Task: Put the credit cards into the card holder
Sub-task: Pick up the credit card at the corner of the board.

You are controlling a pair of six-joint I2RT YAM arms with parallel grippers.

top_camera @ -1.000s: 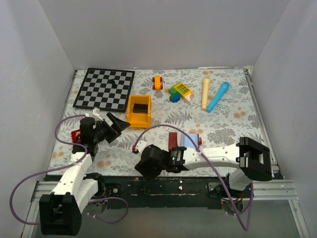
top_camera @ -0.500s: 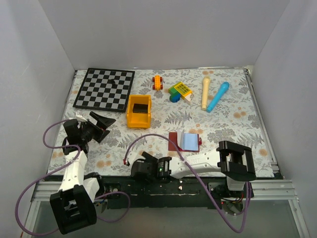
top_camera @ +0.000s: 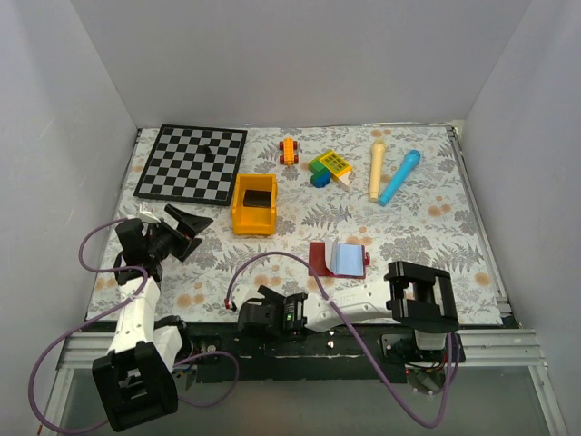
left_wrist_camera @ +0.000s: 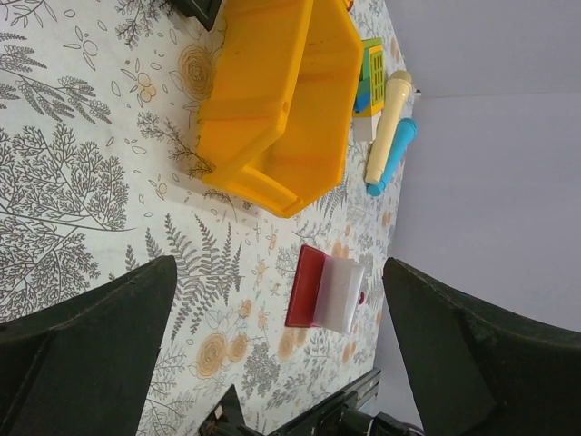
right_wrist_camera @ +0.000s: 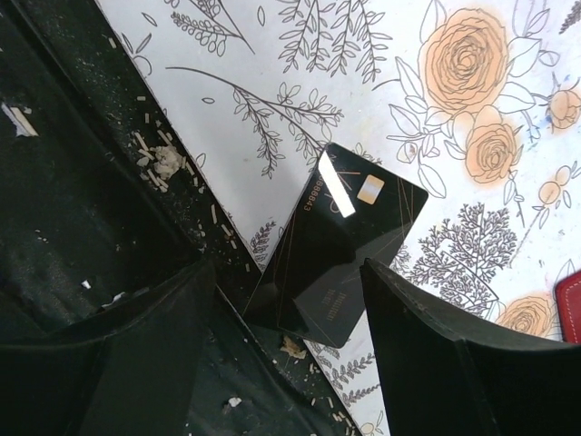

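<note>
Two black credit cards [right_wrist_camera: 338, 238] lie overlapped at the table's near edge, their lower ends hanging over the dark frame. My right gripper [right_wrist_camera: 300, 363] hangs open just above them, one finger [right_wrist_camera: 118, 363] over the frame and the other on the cloth side. In the top view it [top_camera: 248, 317] sits low at the front edge and hides the cards. The card holder [top_camera: 338, 259] lies open on the cloth, maroon flap left, pale blue pocket right, and is also visible between the left fingers [left_wrist_camera: 325, 291]. My left gripper [top_camera: 190, 233] hovers open at the left, holding nothing.
A yellow bin [top_camera: 255, 204] stands behind the holder, close in the left wrist view [left_wrist_camera: 281, 100]. A chessboard [top_camera: 192, 162] lies back left. An orange toy car [top_camera: 289, 151], a green-yellow block [top_camera: 329, 166], a cream cylinder [top_camera: 377, 170] and a blue one [top_camera: 399, 177] lie along the back.
The right arm has folded back and its gripper has dropped to the table's near edge, jaws narrowing a little. The left gripper drew back to the left, then stayed still.
</note>
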